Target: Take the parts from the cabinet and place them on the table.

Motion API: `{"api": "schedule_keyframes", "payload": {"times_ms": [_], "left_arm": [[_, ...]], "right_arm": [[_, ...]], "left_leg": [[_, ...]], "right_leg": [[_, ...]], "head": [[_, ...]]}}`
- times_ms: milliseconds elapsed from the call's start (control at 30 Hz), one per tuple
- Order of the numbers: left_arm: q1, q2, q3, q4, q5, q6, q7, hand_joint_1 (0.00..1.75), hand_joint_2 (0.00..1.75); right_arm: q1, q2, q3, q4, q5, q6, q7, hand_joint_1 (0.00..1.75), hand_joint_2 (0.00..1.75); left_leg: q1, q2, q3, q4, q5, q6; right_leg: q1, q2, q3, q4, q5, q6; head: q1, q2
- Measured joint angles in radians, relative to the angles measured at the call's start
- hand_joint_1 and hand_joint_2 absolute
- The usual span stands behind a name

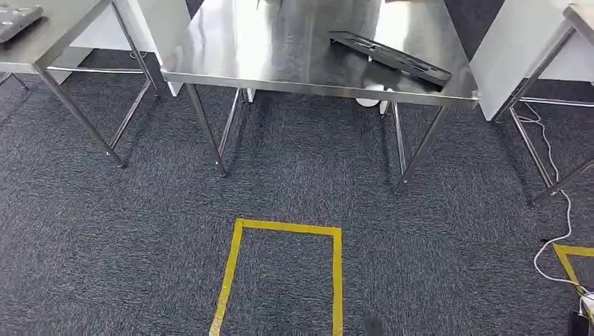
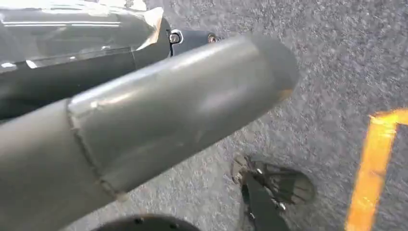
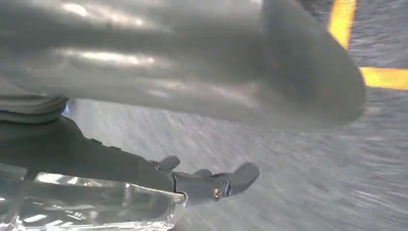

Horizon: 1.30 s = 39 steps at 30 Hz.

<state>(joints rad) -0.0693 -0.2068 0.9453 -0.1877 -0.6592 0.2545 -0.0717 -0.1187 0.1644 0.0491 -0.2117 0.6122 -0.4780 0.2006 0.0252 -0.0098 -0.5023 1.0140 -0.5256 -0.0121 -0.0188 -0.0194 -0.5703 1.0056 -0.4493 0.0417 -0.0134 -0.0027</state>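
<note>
Dark flat part (image 1: 390, 54) lies on the far worktop (image 1: 280, 63), right of centre, long axis running from far-left to near-right, one end propped slightly. It sits well ahead of both arms, nearer the right one. Left robot hand (image 2: 159, 115) hangs over carpet, thumb straight, nothing held; fingers' spread cannot tell. Right robot hand (image 3: 192, 144) also hangs low, fingers extended apart, empty. Yellow floor tape (image 1: 284, 269) marks a box near the robot.
</note>
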Motion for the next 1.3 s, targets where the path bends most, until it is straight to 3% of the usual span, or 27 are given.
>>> {"api": "schedule_keyframes", "payload": {"times_ms": [67,100,133,200,233,267,333,367,433,467,533,567,600,633,700,733,767,833,900,933,967,1067,1100,1167,1233,1267,1300], "left_arm": [[0.002,0.0,0.0,0.0,-0.001,0.011,0.03,0.0,0.0],[0.003,-0.003,0.001,0.0,-0.002,0.015,0.045,0.0,0.0],[0.003,-0.003,0.001,0.0,-0.009,0.018,0.056,0.0,0.0],[0.003,-0.003,0.0,0.0,-0.032,0.019,0.081,0.0,0.0],[0.002,-0.003,-0.001,0.0,-0.041,0.017,0.082,0.0,0.0],[0.002,-0.004,-0.001,0.0,-0.047,0.014,0.081,0.0,0.0],[0.002,-0.002,-0.003,0.0,-0.054,0.003,0.059,0.0,0.0],[0.001,0.002,-0.005,0.0,-0.057,-0.003,0.042,0.0,0.0],[-0.002,0.006,-0.013,-0.001,-0.064,-0.014,0.021,0.0,0.0],[-0.002,0.009,-0.018,-0.002,-0.072,-0.016,0.013,0.0,0.0],[-0.003,0.016,-0.029,-0.002,-0.085,-0.026,0.006,0.0,0.0],[-0.003,0.018,-0.031,-0.002,-0.086,-0.032,0.006,0.0,0.0],[-0.002,0.022,-0.033,-0.002,-0.086,-0.035,0.006,0.0,0.0],[-0.001,0.023,-0.034,-0.002,-0.086,-0.035,0.007,0.0,0.0],[-0.001,0.021,-0.034,-0.001,-0.085,-0.035,0.012,0.0,0.0],[-0.001,0.021,-0.035,-0.001,-0.085,-0.034,0.014,0.0,0.0],[-0.001,0.021,-0.036,-0.001,-0.085,-0.034,0.014,0.0,0.0],[-0.001,0.021,-0.04,-0.001,-0.084,-0.033,0.016,0.0,0.0],[-0.002,0.021,-0.043,-0.001,-0.084,-0.032,0.03,0.0,0.0],[-0.004,0.019,-0.043,0.0,-0.085,-0.03,0.042,0.0,0.0],[-0.005,0.017,-0.044,0.0,-0.086,-0.027,0.053,0.0,0.0],[-0.004,0.016,-0.044,0.0,-0.091,-0.02,0.083,0.0,0.0],[-0.004,0.014,-0.044,0.0,-0.092,-0.018,0.088,0.0,0.0],[-0.006,0.013,-0.043,0.0,-0.092,-0.014,0.091,0.0,0.0],[-0.005,0.011,-0.043,0.0,-0.092,-0.014,0.092,0.0,0.0],[-0.005,0.011,-0.043,0.0,-0.092,-0.014,0.092,0.0,0.0],[-0.005,0.011,-0.043,0.0,-0.092,-0.014,0.092,0.0,0.0]], "right_arm": [[0.028,-0.007,-0.027,0.006,0.006,-0.003,0.001,0.0,0.0],[0.038,-0.013,-0.03,0.01,0.007,-0.004,0.0,0.0,0.0],[0.045,-0.016,-0.033,0.011,0.001,-0.006,-0.003,0.0,0.0],[0.047,-0.018,-0.053,0.013,-0.016,-0.015,-0.029,0.0,0.0],[0.044,-0.018,-0.059,0.013,-0.017,-0.016,-0.038,0.0,0.0],[0.042,-0.018,-0.064,0.013,-0.016,-0.016,-0.047,0.0,0.0],[0.033,-0.018,-0.066,0.013,-0.004,-0.014,-0.048,0.0,0.0],[0.027,-0.018,-0.067,0.013,-0.001,-0.013,-0.048,0.0,0.0],[0.012,-0.015,-0.075,0.011,-0.008,-0.01,-0.053,0.0,0.0],[0.005,-0.012,-0.078,0.011,-0.008,-0.01,-0.058,0.0,0.0],[0.002,-0.005,-0.08,0.011,-0.007,-0.002,-0.067,0.0,0.0],[0.004,-0.004,-0.081,0.011,-0.007,0.003,-0.068,0.0,0.0],[0.006,0.003,-0.082,0.013,-0.007,0.011,-0.065,0.0,0.0],[0.006,0.006,-0.083,0.014,-0.008,0.016,-0.06,0.0,0.0],[0.018,0.013,-0.085,0.014,-0.013,0.019,-0.055,0.0,0.0],[0.021,0.015,-0.088,0.014,-0.014,0.02,-0.055,0.0,0.0],[0.022,0.015,-0.09,0.014,-0.016,0.02,-0.055,0.0,0.0],[0.022,0.014,-0.096,0.014,-0.017,0.021,-0.055,0.0,0.0],[0.023,0.015,-0.099,0.014,-0.016,0.021,-0.054,0.0,0.0],[0.022,0.014,-0.1,0.014,-0.013,0.021,-0.053,0.0,0.0],[0.02,0.013,-0.1,0.014,-0.008,0.02,-0.051,0.0,0.0],[0.022,0.008,-0.101,0.014,-0.005,0.017,-0.05,0.0,0.0],[0.024,0.004,-0.103,0.014,-0.005,0.017,-0.05,0.0,0.0],[0.026,0.002,-0.104,0.014,-0.002,0.017,-0.055,0.0,0.0],[0.027,0.002,-0.104,0.014,0.0,0.017,-0.059,0.0,0.0],[0.027,0.002,-0.104,0.014,0.002,0.017,-0.061,0.0,0.0],[0.027,0.002,-0.104,0.014,0.002,0.017,-0.062,0.0,0.0]], "left_leg": [[-0.006,0.002,-0.023,-0.005,0.015,0.026],[-0.004,0.01,-0.034,-0.007,0.029,0.044],[-0.007,0.009,-0.045,-0.007,0.038,0.055],[-0.013,0.013,-0.078,-0.006,0.065,0.062],[-0.016,0.015,-0.094,-0.006,0.077,0.064],[-0.019,0.018,-0.111,-0.005,0.092,0.064],[-0.023,0.02,-0.143,-0.005,0.117,0.063],[-0.025,0.02,-0.159,-0.005,0.131,0.061],[-0.027,0.019,-0.173,-0.003,0.153,0.053],[-0.029,0.022,-0.176,-0.002,0.163,0.048],[-0.023,0.024,-0.177,-0.018,0.192,0.038],[-0.025,0.023,-0.178,-0.024,0.206,0.031],[-0.019,0.021,-0.188,-0.023,0.197,0.024],[-0.02,0.017,-0.202,0.008,0.136,0.02],[-0.015,0.012,-0.229,0.156,0.0,0.008],[-0.013,0.012,-0.242,0.235,-0.037,0.003],[-0.012,0.012,-0.248,0.295,-0.045,-0.001],[-0.004,0.012,-0.204,0.288,0.011,-0.006],[0.003,0.012,-0.076,0.122,0.058,-0.01],[0.003,0.008,-0.029,0.052,0.024,-0.013],[-0.004,0.001,-0.018,0.025,0.022,-0.008],[-0.011,0.004,-0.03,0.017,0.023,0.0],[-0.001,0.007,-0.035,0.001,0.032,0.017],[-0.007,0.008,-0.062,-0.002,0.052,0.048],[-0.012,0.011,-0.088,-0.001,0.072,0.057],[-0.013,0.013,-0.101,-0.001,0.083,0.058],[-0.014,0.015,-0.113,-0.001,0.094,0.058]], "right_leg": [[0.006,0.001,-0.014,-0.002,0.018,0.02],[-0.004,0.003,-0.025,0.012,0.0,0.019],[-0.002,0.005,-0.048,0.046,-0.046,0.008],[-0.001,0.009,-0.093,0.195,-0.161,-0.009],[0.0,0.011,-0.106,0.263,-0.187,-0.008],[0.002,0.013,-0.103,0.307,-0.186,0.0],[0.007,0.014,-0.045,0.273,-0.128,0.019],[0.009,0.014,0.015,0.202,-0.096,0.022],[0.018,0.015,0.16,0.008,-0.115,-0.003],[0.025,0.015,0.2,-0.082,-0.139,-0.011],[0.029,0.018,0.179,-0.07,-0.128,-0.014],[0.028,0.017,0.169,-0.072,-0.114,-0.023],[0.002,0.014,0.163,-0.078,-0.098,-0.036],[0.007,0.013,0.149,-0.075,-0.085,-0.048],[0.009,0.006,0.126,-0.072,-0.065,-0.056],[0.009,0.003,0.114,-0.069,-0.057,-0.055],[0.009,0.002,0.106,-0.063,-0.049,-0.054],[0.006,0.002,0.07,-0.044,-0.037,-0.043],[0.002,0.003,0.043,-0.018,-0.034,-0.038],[0.005,0.002,0.027,-0.006,-0.034,-0.036],[0.012,0.002,0.019,0.006,-0.03,-0.03],[0.012,0.004,0.008,0.005,-0.011,-0.001],[0.016,0.005,-0.006,0.012,-0.017,0.003],[0.009,0.012,-0.044,0.087,-0.101,-0.01],[0.008,0.014,-0.079,0.228,-0.19,-0.015],[0.008,0.014,-0.085,0.286,-0.203,-0.009],[0.009,0.015,-0.076,0.31,-0.188,0.0]], "head": [[0.002,0.0],[0.001,0.0],[0.003,0.0],[0.008,0.0],[0.007,0.0],[0.008,0.0],[0.009,0.0],[0.008,0.0],[0.008,0.0],[0.008,0.0],[0.01,0.0],[0.006,0.0],[0.01,0.0],[0.008,0.0],[0.0,0.0],[-0.001,0.0],[0.0,0.0],[-0.001,0.0],[-0.001,0.0],[-0.002,0.0],[-0.001,0.0],[0.001,0.0],[0.001,0.0],[0.01,0.0],[0.009,0.0],[0.01,0.0],[0.01,0.0]]}}
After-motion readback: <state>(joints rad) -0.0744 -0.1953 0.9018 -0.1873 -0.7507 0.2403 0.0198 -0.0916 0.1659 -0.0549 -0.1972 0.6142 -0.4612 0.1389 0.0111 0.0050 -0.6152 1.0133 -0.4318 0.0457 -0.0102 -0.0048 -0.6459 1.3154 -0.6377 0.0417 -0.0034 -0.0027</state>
